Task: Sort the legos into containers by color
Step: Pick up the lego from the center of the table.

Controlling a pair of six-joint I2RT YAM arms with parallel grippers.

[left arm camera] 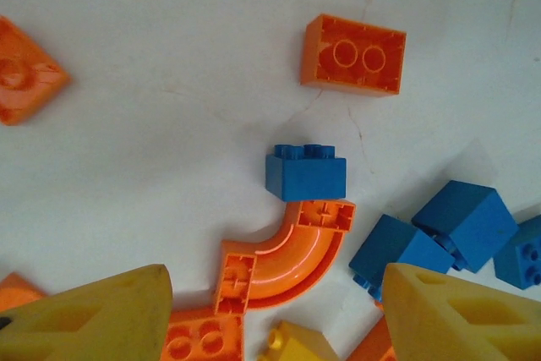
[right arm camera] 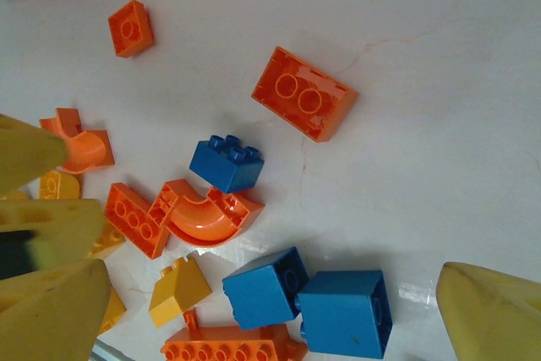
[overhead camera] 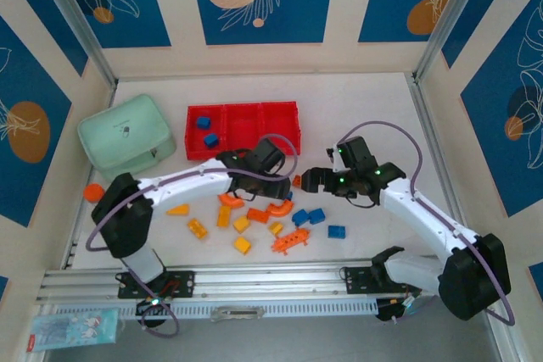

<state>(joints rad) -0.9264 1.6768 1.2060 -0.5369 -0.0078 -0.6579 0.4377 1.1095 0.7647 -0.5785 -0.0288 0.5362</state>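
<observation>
Hovering over the white table with its yellow fingers spread wide and empty, the left gripper has a small blue studded plastic brick just beyond its fingertips, resting against one end of a curved orange plastic arch that lies between them. The right gripper, likewise spread, brackets two blue plastic cubes side by side.

legos: blue 6; orange about 8; yellow 6; compartments 3
</observation>
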